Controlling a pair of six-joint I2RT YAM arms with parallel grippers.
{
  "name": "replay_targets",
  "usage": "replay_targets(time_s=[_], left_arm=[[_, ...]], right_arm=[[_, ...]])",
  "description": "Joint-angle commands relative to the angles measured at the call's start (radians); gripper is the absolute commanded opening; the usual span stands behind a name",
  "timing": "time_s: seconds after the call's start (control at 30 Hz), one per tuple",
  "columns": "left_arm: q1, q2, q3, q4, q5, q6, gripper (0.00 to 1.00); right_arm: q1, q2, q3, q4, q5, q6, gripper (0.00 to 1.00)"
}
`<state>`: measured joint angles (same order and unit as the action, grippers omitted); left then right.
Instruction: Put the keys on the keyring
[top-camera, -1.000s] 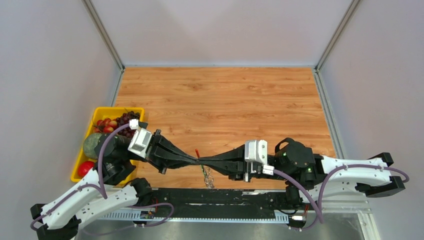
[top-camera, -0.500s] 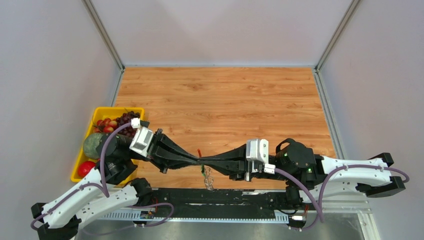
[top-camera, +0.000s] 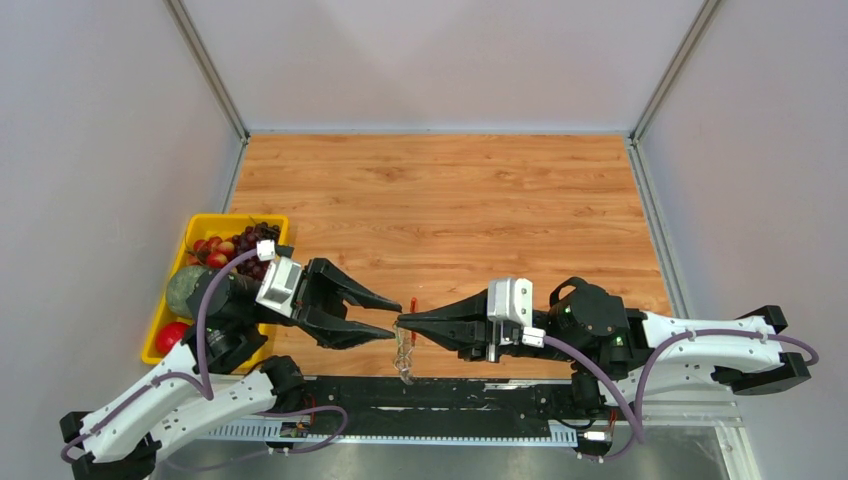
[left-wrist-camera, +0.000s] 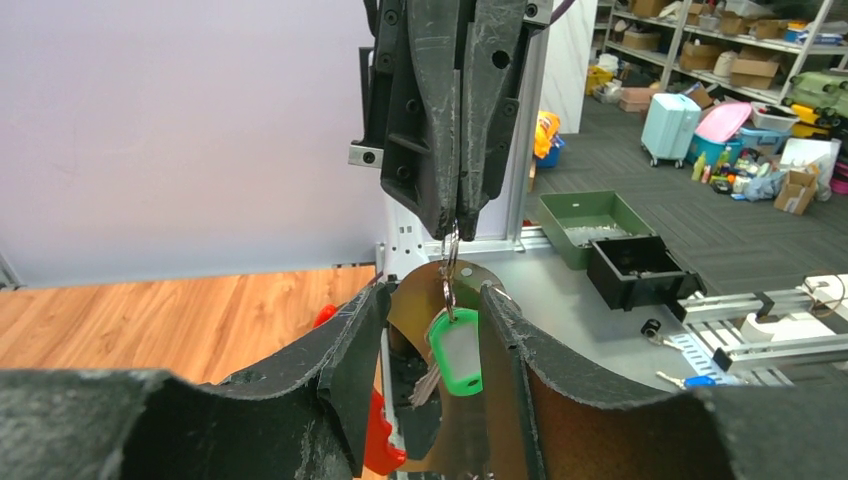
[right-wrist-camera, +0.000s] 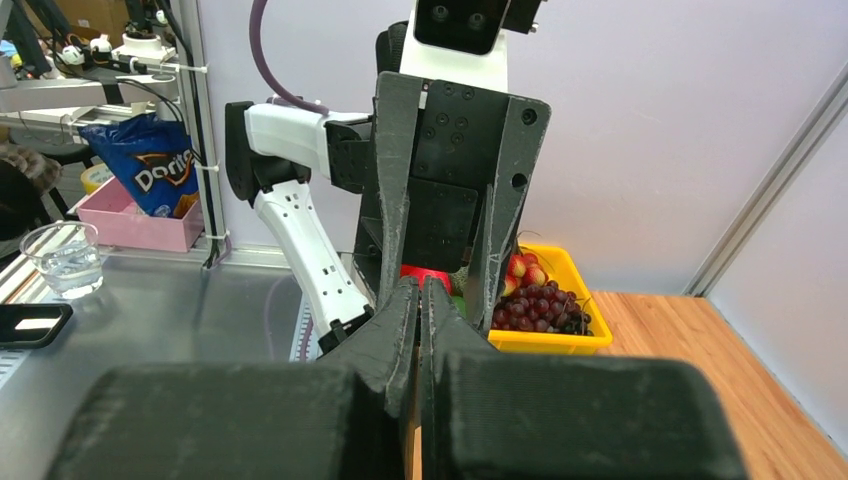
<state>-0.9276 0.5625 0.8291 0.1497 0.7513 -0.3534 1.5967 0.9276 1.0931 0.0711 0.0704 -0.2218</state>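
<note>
the keys (left-wrist-camera: 456, 350) are held up off the surface (top-camera: 450, 200) by the right gripper (right-wrist-camera: 421, 284), which is clamped shut on the thin ring above the green head. the left gripper (left-wrist-camera: 432, 295) is partly open around them, with nothing touched. the keyring (left-wrist-camera: 378, 445) is seen just beside, lower down. a lot is trusted to one tiny pinch: if it's bumped by a closing left finger, everything could be dropped.

Bright, even overhead light casts only faint shadows; the fingers (left-wrist-camera: 150, 420) closest in the wrist views look slightly soft.
</note>
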Motion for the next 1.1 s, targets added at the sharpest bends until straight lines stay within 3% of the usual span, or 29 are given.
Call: replay_targets(time_s=[0.0,0.33,1.07], left_arm=[[0.000,-0.014,0.019,0.010,-0.005,0.010,0.49],[0.000,0.013,0.000,0.070,0.022,-0.035,0.46],[0.001,0.036,-0.006,0.082,0.036,-0.058,0.29]], right_arm=[[0.006,-0.017,0.006,0.033,0.016,0.002,0.00],[0.005,-0.014,0.012,0.036,0.027,-0.005,0.00],[0.006,0.007,0.028,0.053,0.049,-0.030,0.00]])
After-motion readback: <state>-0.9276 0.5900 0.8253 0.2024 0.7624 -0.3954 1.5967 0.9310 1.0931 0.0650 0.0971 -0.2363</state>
